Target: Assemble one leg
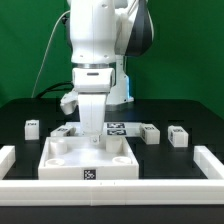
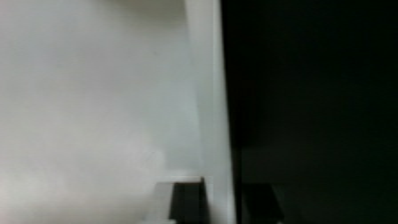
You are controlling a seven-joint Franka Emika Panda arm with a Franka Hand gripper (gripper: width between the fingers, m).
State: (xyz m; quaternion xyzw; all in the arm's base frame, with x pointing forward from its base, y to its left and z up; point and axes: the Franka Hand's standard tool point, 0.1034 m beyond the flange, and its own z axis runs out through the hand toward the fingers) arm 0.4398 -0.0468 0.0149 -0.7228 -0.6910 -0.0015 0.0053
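Note:
The large white tray-like part [image 1: 60, 160] lies on the black table in front of the arm. My gripper [image 1: 92, 137] reaches down onto its far rim. In the wrist view the white tray [image 2: 89, 110] fills one side, and its thin raised rim [image 2: 206, 90] runs between my two dark fingertips [image 2: 185, 203], filling the gap of the gripper [image 2: 217, 200]. One leg [image 1: 150, 134], a small white block with a tag, lies at the exterior view's right, a second leg [image 1: 178, 135] is beside it, and a third [image 1: 32, 126] lies at the left. All are apart from my gripper.
The marker board [image 1: 117, 127] lies behind the tray, near the arm's base. Another small white block [image 1: 65, 131] sits left of my gripper. White border walls stand at the left [image 1: 6, 160], the right [image 1: 214, 165] and along the front [image 1: 110, 190].

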